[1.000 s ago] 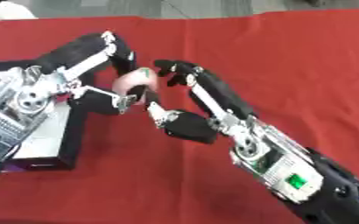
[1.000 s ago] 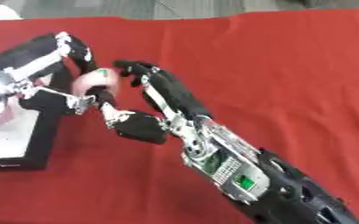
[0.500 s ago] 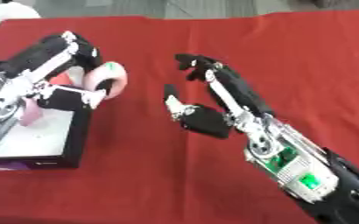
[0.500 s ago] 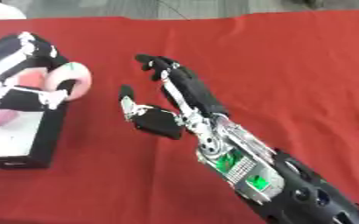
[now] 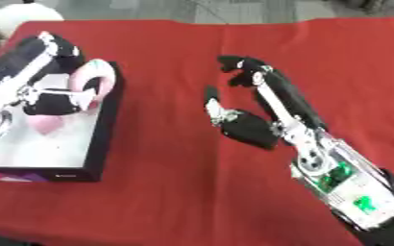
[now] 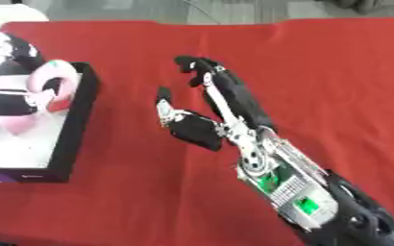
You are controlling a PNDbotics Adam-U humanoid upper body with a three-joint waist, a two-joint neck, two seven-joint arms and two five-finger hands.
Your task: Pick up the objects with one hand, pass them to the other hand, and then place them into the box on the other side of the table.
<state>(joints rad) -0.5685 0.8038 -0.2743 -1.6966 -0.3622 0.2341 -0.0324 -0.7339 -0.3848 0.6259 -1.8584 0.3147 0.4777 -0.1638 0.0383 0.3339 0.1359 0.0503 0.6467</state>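
The black-walled box [image 5: 106,126] under the left robot hand [image 5: 53,98] has a pale floor with a pink shape on it. That robot hand curls round a pink-and-white ring [image 5: 97,82] just above the box. The right robot hand [image 5: 247,122], spread and empty, hovers well apart over the red worktop [image 5: 166,202].

**Two head cams, both looking down at the red table**

Both eyes sit up in the robot's head, angled steeply down and close over the red tablecloth [image 5: 175,192]. They share almost everything: the black box [image 5: 99,144] on the left, the right arm running up from the lower right corner. The right eye view shows the box [image 6: 70,139] nearer its left edge, partly cut off
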